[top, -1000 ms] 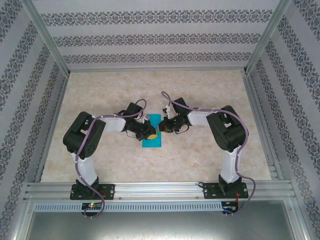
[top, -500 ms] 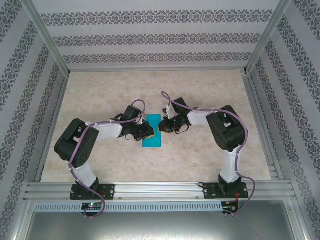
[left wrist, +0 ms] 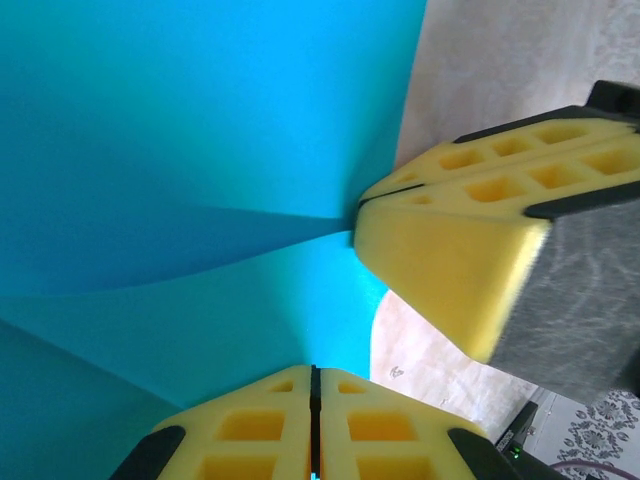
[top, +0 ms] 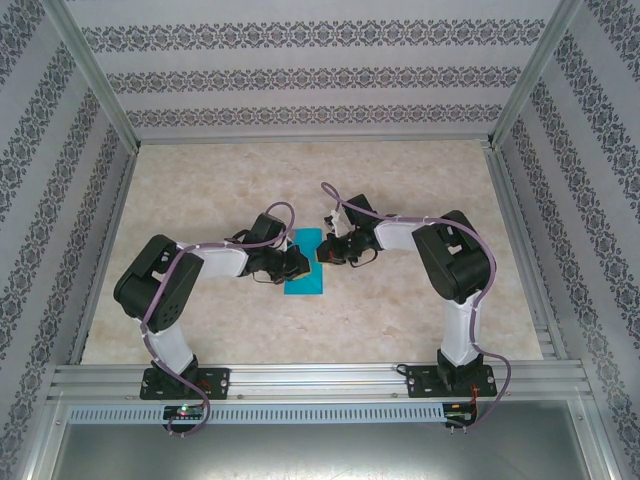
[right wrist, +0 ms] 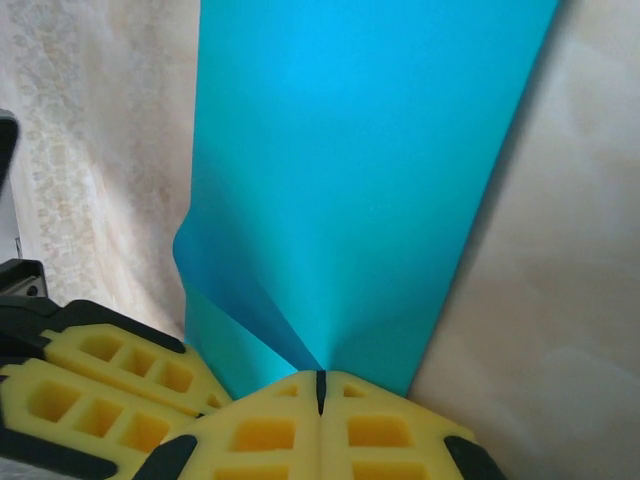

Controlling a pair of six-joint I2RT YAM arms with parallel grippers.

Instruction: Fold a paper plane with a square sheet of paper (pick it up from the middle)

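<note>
The paper (right wrist: 370, 180) is thin, smooth and matt teal, with no gloss anywhere. Yellow pads (left wrist: 440, 250) on the jaws look like rubbery foam, moulded in square pockets. The bench (top: 400, 300) has a pale marbled finish; its frame (top: 320, 380) is brushed metal.

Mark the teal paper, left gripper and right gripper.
teal paper (right wrist: 360, 180), right wrist view, sheet's flat middle.
left gripper (left wrist: 312, 372), left wrist view, seam between shut fingertips.
right gripper (right wrist: 320, 378), right wrist view, seam between shut fingertips.
</note>
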